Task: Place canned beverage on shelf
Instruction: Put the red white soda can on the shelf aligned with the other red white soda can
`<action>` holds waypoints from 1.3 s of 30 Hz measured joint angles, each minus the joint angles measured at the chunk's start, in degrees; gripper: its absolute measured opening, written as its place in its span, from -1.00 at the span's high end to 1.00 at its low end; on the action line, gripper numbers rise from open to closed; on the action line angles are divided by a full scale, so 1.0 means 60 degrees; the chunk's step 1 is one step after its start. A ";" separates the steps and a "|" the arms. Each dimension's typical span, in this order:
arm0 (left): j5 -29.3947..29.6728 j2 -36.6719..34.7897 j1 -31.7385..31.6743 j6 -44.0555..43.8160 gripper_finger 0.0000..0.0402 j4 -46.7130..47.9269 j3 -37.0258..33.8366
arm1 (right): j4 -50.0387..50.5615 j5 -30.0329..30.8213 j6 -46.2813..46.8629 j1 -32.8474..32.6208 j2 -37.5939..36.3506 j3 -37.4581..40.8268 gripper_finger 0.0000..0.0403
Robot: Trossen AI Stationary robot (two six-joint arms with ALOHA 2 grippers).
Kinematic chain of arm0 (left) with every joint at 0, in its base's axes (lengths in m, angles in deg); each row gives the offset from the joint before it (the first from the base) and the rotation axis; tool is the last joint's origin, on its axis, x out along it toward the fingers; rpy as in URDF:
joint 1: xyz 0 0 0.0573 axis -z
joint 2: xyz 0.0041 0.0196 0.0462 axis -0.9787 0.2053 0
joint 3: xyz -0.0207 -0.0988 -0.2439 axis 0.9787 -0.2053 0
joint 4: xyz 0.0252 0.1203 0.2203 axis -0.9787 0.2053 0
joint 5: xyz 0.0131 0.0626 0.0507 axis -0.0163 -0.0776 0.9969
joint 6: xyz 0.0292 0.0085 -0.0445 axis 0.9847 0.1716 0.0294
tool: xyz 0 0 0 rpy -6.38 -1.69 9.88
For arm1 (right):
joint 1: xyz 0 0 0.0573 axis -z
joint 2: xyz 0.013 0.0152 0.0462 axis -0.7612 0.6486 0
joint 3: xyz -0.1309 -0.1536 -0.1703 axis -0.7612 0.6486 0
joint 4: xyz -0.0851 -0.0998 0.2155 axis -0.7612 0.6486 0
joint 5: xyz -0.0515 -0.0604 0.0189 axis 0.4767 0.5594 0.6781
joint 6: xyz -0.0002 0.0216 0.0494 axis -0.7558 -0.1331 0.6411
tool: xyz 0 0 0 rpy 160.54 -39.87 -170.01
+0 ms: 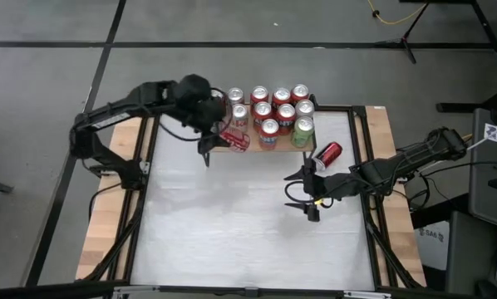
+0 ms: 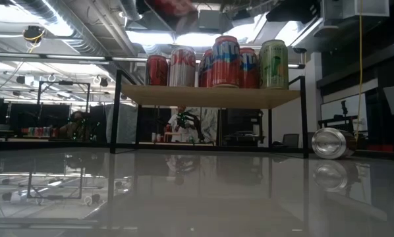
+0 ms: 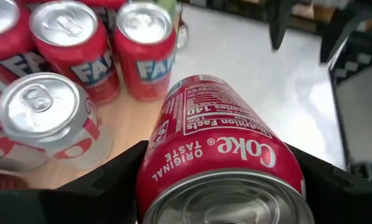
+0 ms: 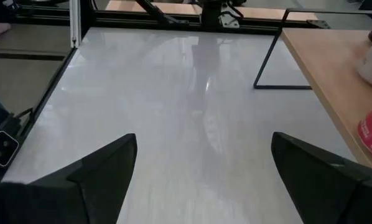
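While the left gripper (image 1: pixel 223 133) holds a red Coke can (image 1: pixel 234 139) in its jaws at the shelf (image 1: pixel 247 149) near the top middle, the right gripper (image 1: pixel 302 191) waits with wide, empty jaws over the white tabletop (image 1: pixel 232 224).

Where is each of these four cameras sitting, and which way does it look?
High view: above the table, looking straight down; both arms show, the left gripper over the shelf, the right gripper over the white table.
Low view: at tabletop height, looking level at the shelf; neither gripper is clear.
Left wrist view: on the left arm, looking past its fingers clamping a Coke can.
Right wrist view: on the right arm, looking across the table past its open fingers.
Shared: the high and low views both show the fallen can.
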 joint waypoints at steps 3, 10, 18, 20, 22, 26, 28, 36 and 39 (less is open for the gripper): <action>-0.0291 0.0638 -0.0245 0.0781 -0.43 0.0460 0.0325 | 0.0006 -0.0209 0.0098 0.0047 0.0000 0.0000 -0.79; -0.0244 0.2017 -0.0316 0.1987 -0.43 0.0980 0.0869 | -0.0004 -0.1100 0.0532 0.0626 0.0000 0.0000 -0.79; 0.1028 0.2579 -0.0316 0.2358 -0.43 0.1425 0.0903 | -0.0312 -0.1249 0.0524 0.1214 0.0070 0.0000 -0.79; 0.1376 0.2585 -0.0316 0.2353 -0.43 0.1412 0.0903 | -0.0412 -0.1247 0.0488 0.1264 0.0132 0.0000 -0.79; 0.1648 0.2585 -0.0316 0.2331 -0.43 0.1414 0.0907 | -0.0653 -0.1090 0.0477 0.1268 0.0247 0.0000 -0.79; 0.1768 0.2585 -0.0316 0.2331 -0.43 0.1434 0.0907 | -0.0973 -0.0801 0.0412 0.1249 0.0624 0.0000 -0.79; 0.1768 0.2585 -0.0308 0.2338 -0.43 0.1445 0.0907 | -0.0969 -0.0800 0.0408 0.1249 0.0810 0.0000 -0.79; 0.1928 0.2585 -0.0287 0.2337 -0.54 0.1447 0.0907 | -0.0972 -0.0776 0.0408 0.1246 0.1439 0.0004 -0.79; 0.1947 0.2585 -0.0287 0.2335 -0.59 0.1444 0.0907 | -0.0965 -0.0776 0.0408 0.1246 0.1508 0.0004 -0.79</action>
